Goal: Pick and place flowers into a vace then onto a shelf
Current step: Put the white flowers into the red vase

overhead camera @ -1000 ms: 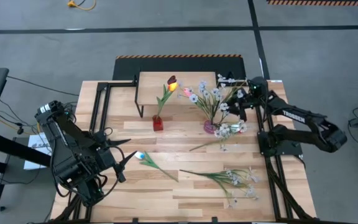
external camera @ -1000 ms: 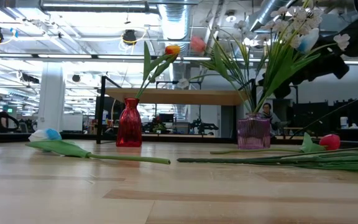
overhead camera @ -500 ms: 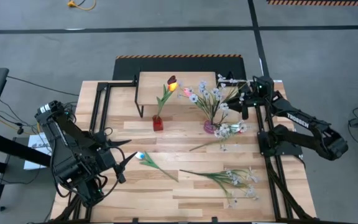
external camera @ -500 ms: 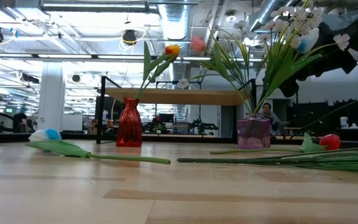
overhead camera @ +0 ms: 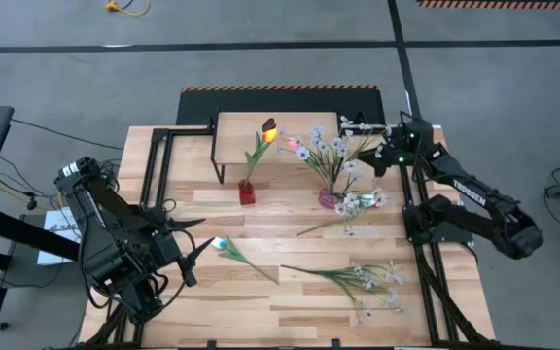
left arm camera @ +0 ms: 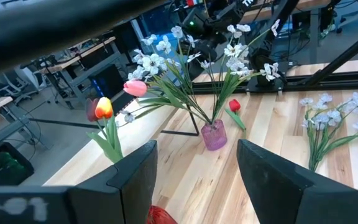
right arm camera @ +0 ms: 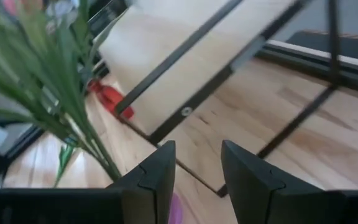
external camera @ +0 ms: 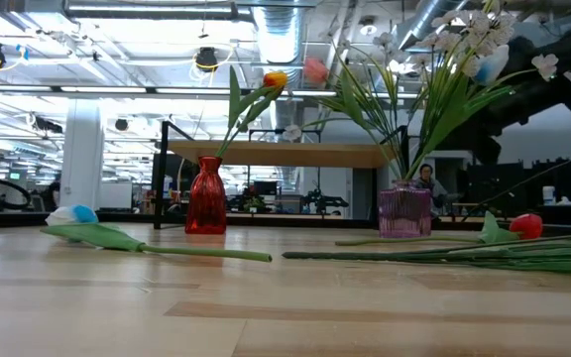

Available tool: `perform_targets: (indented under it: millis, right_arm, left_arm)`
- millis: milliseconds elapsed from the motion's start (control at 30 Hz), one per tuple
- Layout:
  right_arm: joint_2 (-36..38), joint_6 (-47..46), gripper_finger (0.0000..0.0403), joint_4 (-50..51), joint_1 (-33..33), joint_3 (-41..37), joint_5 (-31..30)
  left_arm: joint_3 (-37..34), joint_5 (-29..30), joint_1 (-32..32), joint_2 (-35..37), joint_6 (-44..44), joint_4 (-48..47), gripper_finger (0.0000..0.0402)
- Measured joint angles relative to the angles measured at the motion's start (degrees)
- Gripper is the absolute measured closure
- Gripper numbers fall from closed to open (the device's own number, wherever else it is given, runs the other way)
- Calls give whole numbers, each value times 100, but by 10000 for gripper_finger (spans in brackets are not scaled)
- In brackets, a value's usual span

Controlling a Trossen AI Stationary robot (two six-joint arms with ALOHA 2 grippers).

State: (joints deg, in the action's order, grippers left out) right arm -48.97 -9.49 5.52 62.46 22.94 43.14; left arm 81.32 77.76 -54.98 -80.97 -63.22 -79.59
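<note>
A purple vase (overhead camera: 329, 199) stands at the table's far right, holding white-blossom sprays and a pink tulip by their stems. A red vase (overhead camera: 247, 192) with an orange and a dark red tulip stands on the table in front of the light-wood shelf (overhead camera: 236, 131). A white tulip (overhead camera: 236, 255) and white sprays (overhead camera: 358, 280) lie flat on the table. My right gripper (overhead camera: 379, 161) hovers open beside the purple vase's flower tops, on their right, with nothing between its fingers (right arm camera: 157, 180). My left gripper (overhead camera: 198, 251) waits open at the near left.
A red tulip (external camera: 526, 225) and another spray (overhead camera: 356, 206) lie just near of the purple vase. Black metal frames (overhead camera: 158, 165) run along the table's left and right sides. The white tulip and a white spray lie between the vases and the near edge.
My right gripper has drawn back a little from the purple vase's flowers toward the table's right edge and has rolled about its own axis. The flowers and both vases have stayed where they were.
</note>
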Motion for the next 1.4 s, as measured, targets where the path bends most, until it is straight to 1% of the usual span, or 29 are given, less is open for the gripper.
perform_targets:
  millis: [200, 400, 500, 600, 700, 800, 833, 900, 1000, 1133, 1267, 1333, 1400]
  right_arm:
    - [565, -515, 282, 166, 426, 0, 12]
    - [1469, -882, 283, 158, 681, 0, -7]
    - [1983, -1157, 284, 155, 810, 0, -189]
    - [2488, -1450, 284, 190, 948, 0, -639]
    - [2958, -1610, 284, 329, 1108, 0, -1293]
    - [3337, -1620, 284, 464, 1251, 0, -1967]
    - [3438, -1620, 284, 460, 1285, 0, -2101]
    - [3626, -1618, 285, 316, 1326, 0, -2148]
    - [3910, -1624, 285, -253, 1293, 0, -1803]
    - [4260, -2077, 285, -1511, 1165, 0, -1242]
    - [4562, -2551, 285, -2776, 988, 2, -653]
    - [4679, -2651, 285, -3125, 899, 2, -237]
    - [4797, -2657, 285, -3271, 799, 2, 168]
  left_arm:
    - [5, 3, 0, 6, 2, -1, 189]
    - [236, -229, 0, 207, 15, -46, 189]
    - [326, -247, 0, 412, 114, -53, 189]
    - [422, -360, 0, 726, 256, -38, 189]
    - [435, -427, 0, 1054, 316, -39, 189]
    - [435, -369, -3, 1375, 463, 10, 189]
    - [435, -312, -12, 1465, 533, 59, 189]
    - [435, -171, -66, 1616, 755, 166, 189]
    - [435, 128, -229, 1773, 1171, 315, 189]
    - [435, 440, -525, 1816, 1411, 282, 189]
    - [349, 397, -857, 1818, 1249, 30, 189]
    - [203, 278, -1017, 1816, 997, -41, 189]
    - [-25, 38, -1137, 1838, 730, -42, 189]
